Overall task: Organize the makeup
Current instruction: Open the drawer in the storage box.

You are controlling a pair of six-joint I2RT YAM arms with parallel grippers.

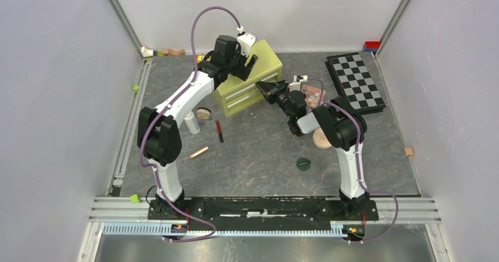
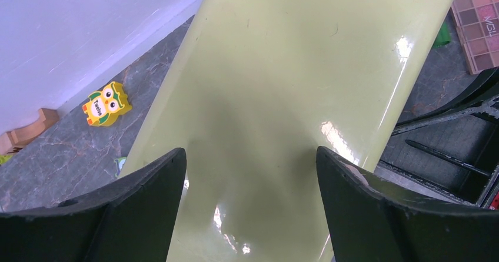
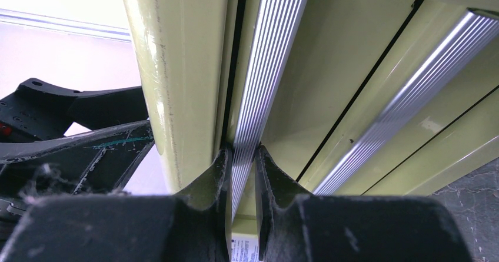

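Top external view shows a yellow-green cabinet [image 1: 268,66] with 2 drawer fronts at the back middle of the grey table [image 1: 253,156]; both fronts look shut, and nothing inside them can be seen. The right gripper [image 3: 241,163] pinches the ribbed silver handle [image 3: 268,56] of the upper drawer between its fingers; the left gripper [image 2: 251,156] is spread wide over the cabinet's glossy top, and I cannot tell whether it touches. All the makeup lies out on the table: a white bottle [image 1: 191,122] and a round tan compact [image 1: 203,113] just left of the cabinet; a red-black pencil [image 1: 219,131] and a rose-gold tube [image 1: 199,152] nearer the arms; a green disc [image 1: 303,164] alone toward the front; a 2nd compact [image 1: 322,139] partly under the right arm; a pink-brown palette [image 1: 313,95] between the cabinet and the chequered board [image 1: 355,82]. Toy blocks [image 1: 159,52] sit along the back-left wall; the widest bare stretch of table is the front middle, between the 2 arms.
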